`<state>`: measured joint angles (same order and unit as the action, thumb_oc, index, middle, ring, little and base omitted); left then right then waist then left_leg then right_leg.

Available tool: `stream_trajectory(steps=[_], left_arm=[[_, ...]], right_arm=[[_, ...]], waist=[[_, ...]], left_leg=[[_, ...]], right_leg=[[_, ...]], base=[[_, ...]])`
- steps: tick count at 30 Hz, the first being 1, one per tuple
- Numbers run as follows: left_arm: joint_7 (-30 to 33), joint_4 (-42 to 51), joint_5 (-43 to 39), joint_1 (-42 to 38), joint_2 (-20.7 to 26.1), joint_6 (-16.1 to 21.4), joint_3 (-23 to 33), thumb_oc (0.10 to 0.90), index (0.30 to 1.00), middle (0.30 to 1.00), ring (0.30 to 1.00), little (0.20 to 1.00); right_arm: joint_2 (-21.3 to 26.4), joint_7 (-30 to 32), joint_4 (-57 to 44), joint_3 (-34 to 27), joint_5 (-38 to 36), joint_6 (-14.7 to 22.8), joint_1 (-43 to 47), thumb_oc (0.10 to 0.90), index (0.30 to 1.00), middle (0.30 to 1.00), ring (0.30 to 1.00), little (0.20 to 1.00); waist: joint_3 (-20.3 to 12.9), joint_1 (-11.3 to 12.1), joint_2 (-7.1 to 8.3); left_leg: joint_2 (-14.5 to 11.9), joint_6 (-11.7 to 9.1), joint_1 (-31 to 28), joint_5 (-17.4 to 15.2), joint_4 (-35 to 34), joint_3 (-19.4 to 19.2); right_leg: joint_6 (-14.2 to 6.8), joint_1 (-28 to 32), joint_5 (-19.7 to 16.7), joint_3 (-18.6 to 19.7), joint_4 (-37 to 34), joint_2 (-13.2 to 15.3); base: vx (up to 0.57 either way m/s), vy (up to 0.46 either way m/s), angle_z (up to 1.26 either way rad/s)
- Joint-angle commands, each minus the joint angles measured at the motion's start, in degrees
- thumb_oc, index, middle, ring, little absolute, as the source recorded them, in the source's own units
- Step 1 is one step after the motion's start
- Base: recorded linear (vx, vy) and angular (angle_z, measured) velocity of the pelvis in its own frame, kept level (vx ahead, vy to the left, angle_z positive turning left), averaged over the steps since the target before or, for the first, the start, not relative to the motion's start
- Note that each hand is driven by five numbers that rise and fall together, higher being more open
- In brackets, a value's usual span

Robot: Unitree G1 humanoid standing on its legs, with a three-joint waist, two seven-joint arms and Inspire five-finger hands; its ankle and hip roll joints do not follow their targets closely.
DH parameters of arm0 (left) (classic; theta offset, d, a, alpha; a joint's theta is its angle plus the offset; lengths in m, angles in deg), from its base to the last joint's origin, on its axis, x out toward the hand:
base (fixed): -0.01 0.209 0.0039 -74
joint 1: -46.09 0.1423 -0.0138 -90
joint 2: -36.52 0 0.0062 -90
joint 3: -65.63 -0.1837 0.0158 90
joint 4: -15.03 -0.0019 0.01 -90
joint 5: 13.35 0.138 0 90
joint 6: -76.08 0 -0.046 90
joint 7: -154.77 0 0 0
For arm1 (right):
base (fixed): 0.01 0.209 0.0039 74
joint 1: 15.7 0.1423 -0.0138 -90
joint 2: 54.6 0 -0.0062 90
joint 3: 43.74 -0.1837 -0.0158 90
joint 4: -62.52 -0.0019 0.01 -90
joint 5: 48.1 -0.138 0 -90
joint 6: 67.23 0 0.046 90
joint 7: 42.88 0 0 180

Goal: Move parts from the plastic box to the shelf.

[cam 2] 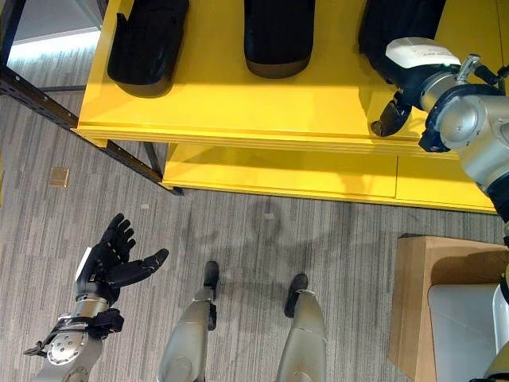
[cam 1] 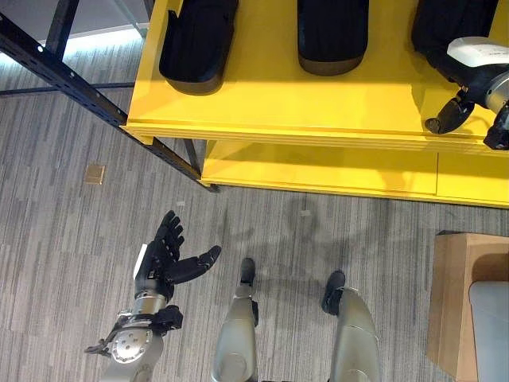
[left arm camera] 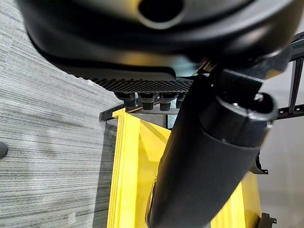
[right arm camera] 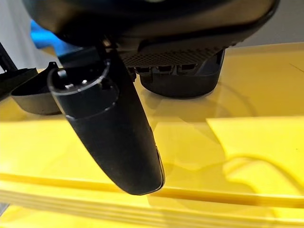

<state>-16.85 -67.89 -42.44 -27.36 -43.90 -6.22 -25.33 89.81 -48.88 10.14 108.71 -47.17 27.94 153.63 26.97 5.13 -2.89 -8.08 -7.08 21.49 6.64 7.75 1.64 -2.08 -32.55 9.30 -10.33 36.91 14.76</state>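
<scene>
from the left eye view, three black parts sit on the yellow shelf (cam 1: pixel 318 95); the left hand (cam 1: pixel 165 259) hangs low over the floor, fingers spread and empty. in the right eye view the right hand (cam 2: pixel 413 68) rests on the third part (cam 2: pixel 390 28) at the shelf's right end, and it is open, not holding it. its wrist view shows the thumb (right arm camera: pixel 114 137) straight above the shelf.

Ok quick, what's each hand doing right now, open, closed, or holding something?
Left hand: open, fingers spread, holding nothing, low over the floor.
Right hand: over the yellow shelf by a black part; open, holding nothing.
</scene>
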Motion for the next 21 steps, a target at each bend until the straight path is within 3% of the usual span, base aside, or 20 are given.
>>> stream_trajectory(steps=[1,3,4,21], left_arm=[[0.3,6.4,-1.3,0.5,1.4,5.7,3.3,0.900,1.000,1.000,1.000,1.000],[0.3,6.4,-1.3,0.5,1.5,5.7,3.2,0.900,1.000,1.000,1.000,1.000],[0.3,6.4,-1.0,0.3,1.3,5.6,3.3,0.900,1.000,1.000,1.000,1.000],[-0.5,6.4,-0.4,-0.1,1.6,5.2,3.7,0.900,1.000,1.000,1.000,1.000]], right_arm=[[4.6,0.3,-2.6,1.9,-2.9,0.8,7.3,0.900,1.000,1.000,1.000,1.000],[4.7,0.2,-3.0,1.6,-3.1,0.8,6.7,0.900,1.000,1.000,1.000,1.000],[5.4,-0.3,-4.4,1.3,-3.5,1.0,6.0,0.900,1.000,1.000,1.000,1.000],[10.2,-3.4,-12.7,0.2,-5.1,2.0,1.9,0.900,1.000,1.000,1.000,1.000]], waist=[[-0.4,1.0,2.38],[-0.6,0.9,2.62],[-0.5,0.8,2.56],[-0.8,0.3,3.83]], left_leg=[[-1.9,1.9,-0.9,-2.2,2.2,-2.0],[-1.7,1.5,-1.5,-3.5,2.3,-1.8],[-1.9,1.9,-0.9,-2.4,2.4,-2.0],[-2.0,1.7,-1.7,-2.7,2.5,-2.0]], right_leg=[[-3.3,6.3,0.6,3.0,-4.7,-0.7],[-3.7,6.8,2.0,3.3,-4.4,-0.6],[-3.3,6.2,0.8,3.0,-4.5,-0.8],[-3.2,7.3,0.5,2.9,-5.0,-0.7]], base=[[0.00,0.000,0.00],[0.04,-0.008,0.01],[-0.07,0.014,0.03],[0.00,0.001,0.00]])
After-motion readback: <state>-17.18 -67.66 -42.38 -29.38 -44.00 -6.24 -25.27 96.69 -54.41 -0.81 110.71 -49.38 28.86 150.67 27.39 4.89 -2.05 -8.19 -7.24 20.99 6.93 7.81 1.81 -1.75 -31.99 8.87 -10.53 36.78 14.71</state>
